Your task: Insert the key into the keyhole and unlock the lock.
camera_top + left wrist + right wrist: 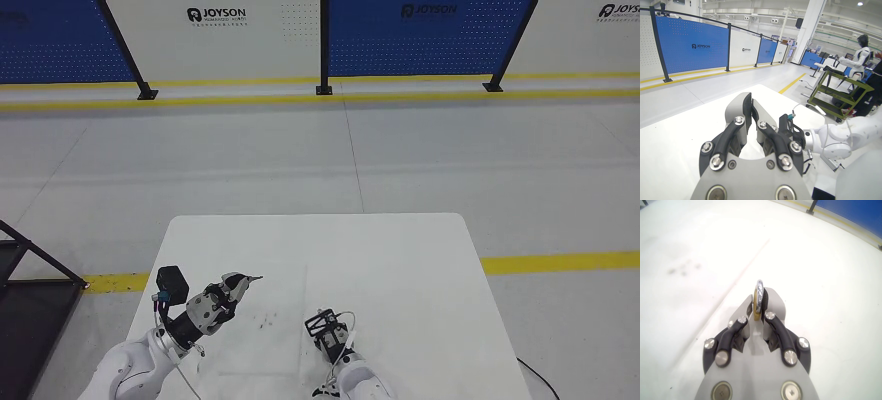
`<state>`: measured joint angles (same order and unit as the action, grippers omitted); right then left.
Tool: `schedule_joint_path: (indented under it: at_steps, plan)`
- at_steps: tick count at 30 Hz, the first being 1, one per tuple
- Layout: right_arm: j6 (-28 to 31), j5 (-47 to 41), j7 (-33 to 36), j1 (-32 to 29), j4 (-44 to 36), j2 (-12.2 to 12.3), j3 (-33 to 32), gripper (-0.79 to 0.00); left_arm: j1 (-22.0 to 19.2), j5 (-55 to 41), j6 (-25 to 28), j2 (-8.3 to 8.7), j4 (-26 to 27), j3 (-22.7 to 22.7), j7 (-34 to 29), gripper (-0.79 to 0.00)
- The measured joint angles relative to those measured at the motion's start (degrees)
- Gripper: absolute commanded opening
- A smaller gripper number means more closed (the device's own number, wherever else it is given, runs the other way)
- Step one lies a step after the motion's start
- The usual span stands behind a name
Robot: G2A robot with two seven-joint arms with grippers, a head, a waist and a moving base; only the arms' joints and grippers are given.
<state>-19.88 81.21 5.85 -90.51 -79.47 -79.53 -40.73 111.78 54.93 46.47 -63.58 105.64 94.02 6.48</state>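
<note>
My right gripper (pixel 758 306) is shut on a small brass padlock (pixel 756 311), held edge-on, with its silver shackle (pixel 759 291) sticking out past the fingertips above the white table (pixel 810 275). From the top view that arm (pixel 332 338) is near the table's front edge, at the middle. My left gripper (pixel 238 285) is to its left, raised and level, pads (pixel 747 106) pressed together. A thin dark key blade (pixel 254 278) pokes out of its tip. The two grippers are apart.
The white table (pixel 400 260) has a faint seam (pixel 303 300) down its middle and some dark specks (pixel 268 320) between the arms. Beyond its right side stands a green cart (pixel 838 98). Blue and white barriers (pixel 320 40) line the far floor.
</note>
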Motion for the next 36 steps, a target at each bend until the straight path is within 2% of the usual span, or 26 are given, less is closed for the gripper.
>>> schedule_joint_path:
  at_steps: [7, 12, 14, 19, 24, 28, 31, 36]
  plan:
    - [4.5, -4.3, -2.4, -1.6, -6.3, 1.1, -5.1, -0.785, 0.0, 0.0, 0.0, 0.0, 0.0, 0.0, 0.0, -0.785]
    - [13.4, -13.8, -4.1, -3.6, -13.2, 2.6, -13.1, -0.785, -0.8, -0.9, -1.2, -0.14, 0.0, -0.9, 0.2, -0.785]
    - [18.2, -18.8, -3.4, -3.7, -14.5, 3.0, -15.9, -0.785, -1.6, -1.2, -2.0, -0.28, -0.5, -1.9, 0.9, -0.785]
    - [35.2, -33.1, -6.0, -3.8, -13.1, 4.0, -22.1, -0.785, -4.1, -3.5, -1.0, -0.76, -3.3, -5.5, 4.3, -0.785]
    - [52.3, -40.3, -10.6, -2.6, -8.3, 4.5, -23.7, -0.785, -6.3, -7.2, 6.9, -1.22, -7.2, -9.0, 10.6, -0.785]
    - [60.7, -43.6, -14.4, -1.6, -5.1, 4.3, -23.1, -0.785, -8.0, -8.6, 11.4, -1.61, -10.9, -11.9, 14.2, -0.785]
    - [65.0, -43.9, -15.0, -0.9, -3.3, 4.4, -23.1, -0.785, -9.3, -10.3, 11.6, -1.48, -12.6, -14.8, 14.4, -0.785]
    - [65.1, -43.5, -14.8, -0.7, -3.3, 4.5, -23.3, -0.785, -9.5, -10.2, 11.5, -1.4, -12.8, -15.1, 14.1, -0.785]
